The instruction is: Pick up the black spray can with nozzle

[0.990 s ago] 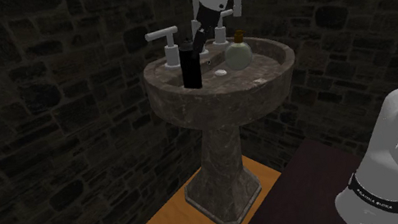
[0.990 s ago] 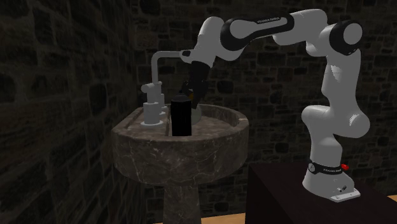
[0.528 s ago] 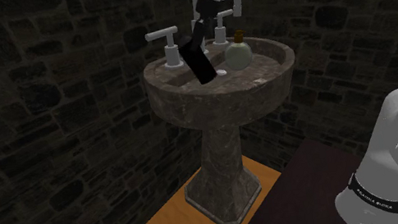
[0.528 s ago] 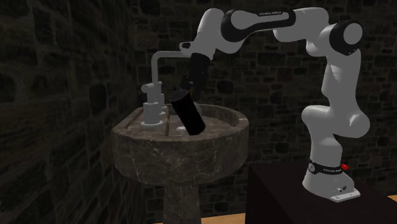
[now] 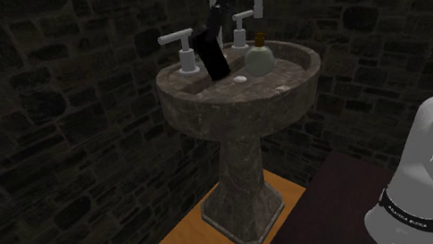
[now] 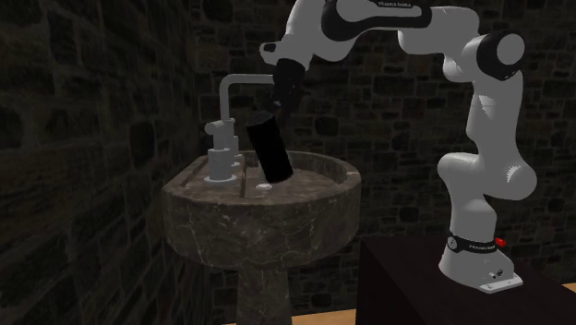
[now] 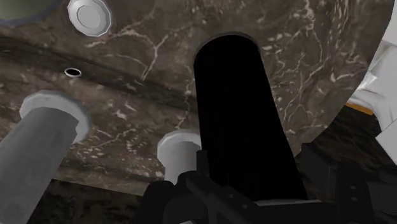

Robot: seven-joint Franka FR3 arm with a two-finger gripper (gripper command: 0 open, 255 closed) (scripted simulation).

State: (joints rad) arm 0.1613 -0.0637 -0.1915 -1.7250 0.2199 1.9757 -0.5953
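Stand: your dark stand (image 5: 337, 205) lies nearest, at 5 o'clock in the shoulder view.
Sink: the stone pedestal sink (image 5: 202, 101) rises beyond it.
Claw: your gripper (image 5: 215, 15) is clamped on the can's upper end.
Can: the black spray can (image 5: 212, 54) hangs tilted over the basin, with its base pointing to 5 o'clock.
Bottle: a round pale bottle (image 5: 260, 60) stands at 3 o'clock of the can, apart from it.
Taps: a white tap (image 5: 185, 54) stands behind, at 9 o'clock of the can.

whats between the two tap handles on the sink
The can, tilted and clasped at its top by the gripper, as the shoulder view shows.
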